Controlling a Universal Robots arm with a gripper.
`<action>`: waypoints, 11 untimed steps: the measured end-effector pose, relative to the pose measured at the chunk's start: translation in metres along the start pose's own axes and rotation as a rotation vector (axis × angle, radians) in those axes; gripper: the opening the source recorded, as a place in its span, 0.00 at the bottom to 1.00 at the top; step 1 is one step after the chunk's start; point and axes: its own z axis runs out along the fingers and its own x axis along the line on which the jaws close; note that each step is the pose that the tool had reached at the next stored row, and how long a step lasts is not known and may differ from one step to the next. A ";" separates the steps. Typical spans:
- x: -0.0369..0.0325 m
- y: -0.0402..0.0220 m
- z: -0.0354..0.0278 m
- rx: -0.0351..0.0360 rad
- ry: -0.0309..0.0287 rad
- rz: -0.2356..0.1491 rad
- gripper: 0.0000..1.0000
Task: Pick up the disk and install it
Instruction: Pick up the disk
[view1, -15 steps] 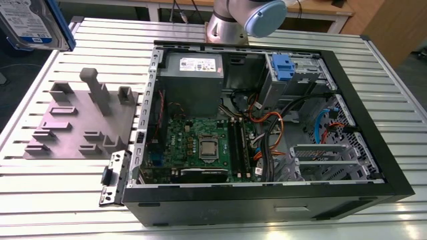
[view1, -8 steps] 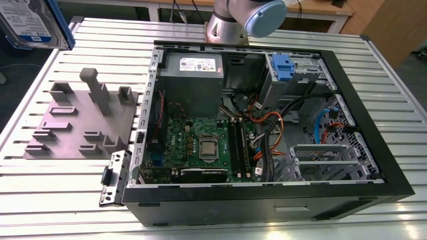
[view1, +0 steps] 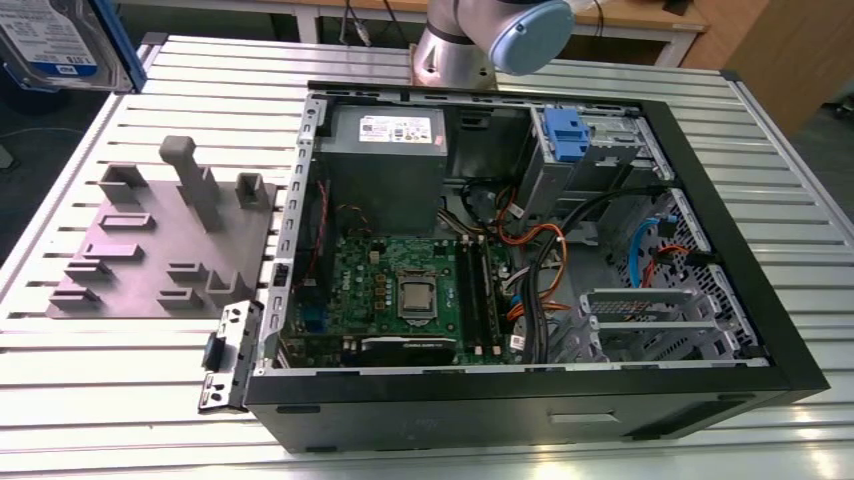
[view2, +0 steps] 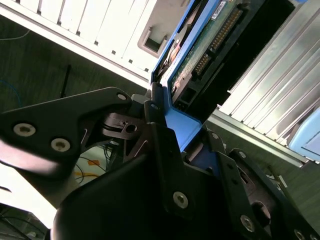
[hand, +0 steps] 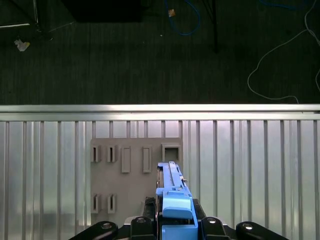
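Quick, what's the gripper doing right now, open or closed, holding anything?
Gripper: closed, holding the flat silver-grey hard drive with blue plastic rails.

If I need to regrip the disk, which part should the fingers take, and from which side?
Probably the blue tab end of the disk, where the gripper is shut on it now. Come in end-on, with a finger on each broad face. The disk is thin and flat, so those faces seem to give a flat seat, and the far end is left free.
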 end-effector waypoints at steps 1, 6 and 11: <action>0.0000 -0.0006 -0.0001 -0.0001 0.0000 0.000 0.36; 0.0000 -0.0059 -0.0001 0.0000 0.0000 0.000 0.36; -0.0001 -0.0090 -0.0001 -0.0001 0.0000 0.000 0.36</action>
